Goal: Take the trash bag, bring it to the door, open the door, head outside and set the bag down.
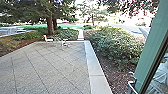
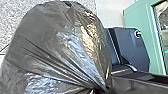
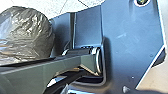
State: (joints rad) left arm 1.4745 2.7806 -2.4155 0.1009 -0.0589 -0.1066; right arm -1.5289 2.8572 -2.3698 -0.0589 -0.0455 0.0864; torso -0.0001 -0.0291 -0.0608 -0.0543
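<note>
The trash bag (image 2: 57, 47), dark and glossy, shows large in the left wrist view, its folds drawn together at the neck. My left gripper (image 2: 97, 90) is shut on that gathered neck. The same bag (image 3: 26, 33) also appears in the right wrist view, beyond the robot's jointed bar. A green-framed glass door (image 1: 153, 50) stands close by at the right of the head view, with a pale handle (image 1: 132, 87) low on it. Its green frame (image 2: 137, 18) is visible past the bag in the left wrist view.
Paving (image 1: 50, 67) stretches ahead, bordered on the right by a pale curb (image 1: 93, 65). Beyond the curb are mulch and a large bush (image 1: 117, 46). A white chair (image 1: 48, 39) stands near the far edge of the paving, before the tree trunks (image 1: 50, 25).
</note>
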